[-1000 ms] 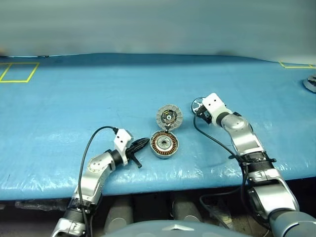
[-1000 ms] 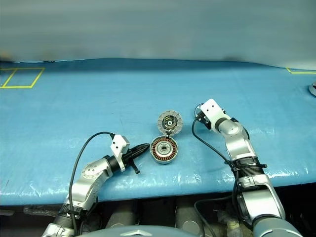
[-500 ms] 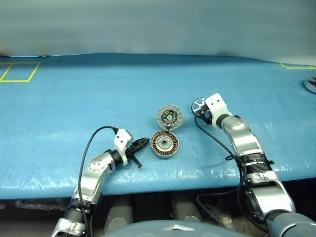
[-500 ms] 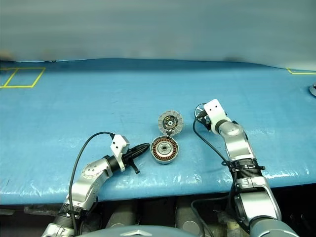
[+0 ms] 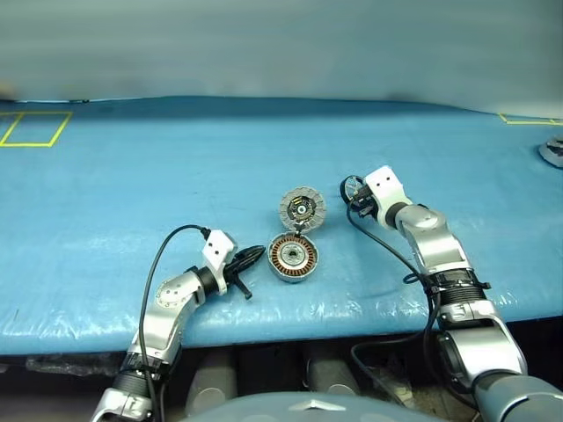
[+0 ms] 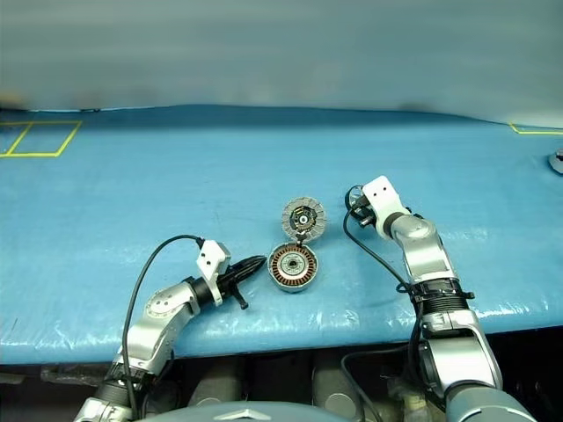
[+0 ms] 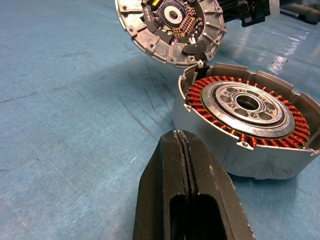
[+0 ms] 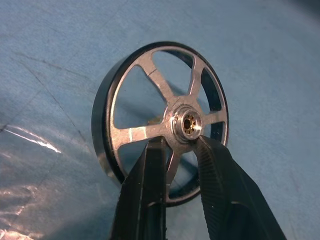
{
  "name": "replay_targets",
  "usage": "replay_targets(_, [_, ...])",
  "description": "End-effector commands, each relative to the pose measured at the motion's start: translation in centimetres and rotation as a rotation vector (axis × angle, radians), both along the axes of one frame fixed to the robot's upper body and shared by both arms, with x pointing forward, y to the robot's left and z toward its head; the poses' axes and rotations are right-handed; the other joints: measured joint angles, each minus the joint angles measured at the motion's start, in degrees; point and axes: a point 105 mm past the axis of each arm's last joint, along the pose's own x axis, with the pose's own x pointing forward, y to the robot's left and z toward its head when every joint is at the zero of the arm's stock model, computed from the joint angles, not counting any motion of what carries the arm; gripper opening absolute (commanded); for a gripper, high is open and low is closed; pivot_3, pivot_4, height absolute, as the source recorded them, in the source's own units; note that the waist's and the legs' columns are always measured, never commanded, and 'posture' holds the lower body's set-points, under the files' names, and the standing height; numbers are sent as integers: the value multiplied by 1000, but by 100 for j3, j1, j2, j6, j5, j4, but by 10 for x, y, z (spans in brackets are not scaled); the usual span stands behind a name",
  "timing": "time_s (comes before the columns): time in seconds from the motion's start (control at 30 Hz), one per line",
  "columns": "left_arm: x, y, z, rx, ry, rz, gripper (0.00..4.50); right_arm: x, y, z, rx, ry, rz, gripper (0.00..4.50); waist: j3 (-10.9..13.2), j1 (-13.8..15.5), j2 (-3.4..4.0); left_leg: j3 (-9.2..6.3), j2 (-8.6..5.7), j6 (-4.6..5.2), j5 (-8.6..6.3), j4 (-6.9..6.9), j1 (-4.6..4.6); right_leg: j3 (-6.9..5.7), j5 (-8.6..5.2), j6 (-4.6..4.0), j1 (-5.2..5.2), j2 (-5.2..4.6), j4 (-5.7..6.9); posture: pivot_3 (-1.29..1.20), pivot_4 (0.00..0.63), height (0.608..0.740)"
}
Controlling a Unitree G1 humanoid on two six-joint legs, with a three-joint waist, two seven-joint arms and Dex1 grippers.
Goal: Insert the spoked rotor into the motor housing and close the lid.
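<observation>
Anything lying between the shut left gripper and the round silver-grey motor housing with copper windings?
No. In the left wrist view, only bare blue table cover separates the left gripper from the round silver-grey motor housing.

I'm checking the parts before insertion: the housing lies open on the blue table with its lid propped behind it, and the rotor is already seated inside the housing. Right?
Not quite. The spoked rotor is not in the motor housing; the right wrist view shows it between the right gripper fingers. The lid does stand open behind the housing.

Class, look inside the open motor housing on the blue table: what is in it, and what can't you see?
Inside the motor housing sits a ring of copper windings around a silver disc with a dark central hole. No rotor is in it. The casing floor beneath the windings is covered.
</observation>
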Motion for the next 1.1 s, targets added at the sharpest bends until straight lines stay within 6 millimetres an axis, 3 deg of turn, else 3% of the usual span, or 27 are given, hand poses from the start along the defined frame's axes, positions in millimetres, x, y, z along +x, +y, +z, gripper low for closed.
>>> replay_targets(0.03, [3,-1,8,-18,-36,5,0,-7,-12,-2,-7,-14,-66,133,0,-4,0,1,1,0,0,2,0,0,0,0,0,0,0,0,150,740])
replay_targets(0.2, [6,-1,12,-24,-54,0,0,-20,-13,32,117,-174,-100,133,10,22,19,-1,0,2,2,-3,-16,0,0,0,-19,0,4,0,150,740])
replay_targets(0.37, [10,-2,11,-9,-63,-15,0,-46,-15,40,190,-196,-96,133,15,29,27,-1,-3,3,1,-19,-28,3,0,-1,-30,0,-3,0,150,740])
replay_targets(0.5, [15,-3,12,-7,-74,-16,0,-61,-12,48,129,-271,-78,133,17,11,29,0,-3,4,0,-18,-26,2,-2,-2,-30,0,-3,0,150,740])
replay_targets(0.7, [18,-3,12,5,-82,-33,0,-91,14,44,-133,-289,121,133,22,15,37,2,-2,4,0,-13,-24,2,-3,0,-31,-1,-2,0,150,740])
replay_targets(1.0, [22,-7,14,9,-82,-77,0,-128,64,48,-99,-269,337,133,24,35,34,3,-1,3,0,-10,-29,1,-3,0,-35,-2,-5,0,150,740])
replay_targets(1.1, [23,-10,15,9,-80,-109,0,-137,72,53,-107,-275,382,133,25,56,32,3,-1,3,0,-10,-30,0,-3,0,-36,-2,-6,0,150,740])
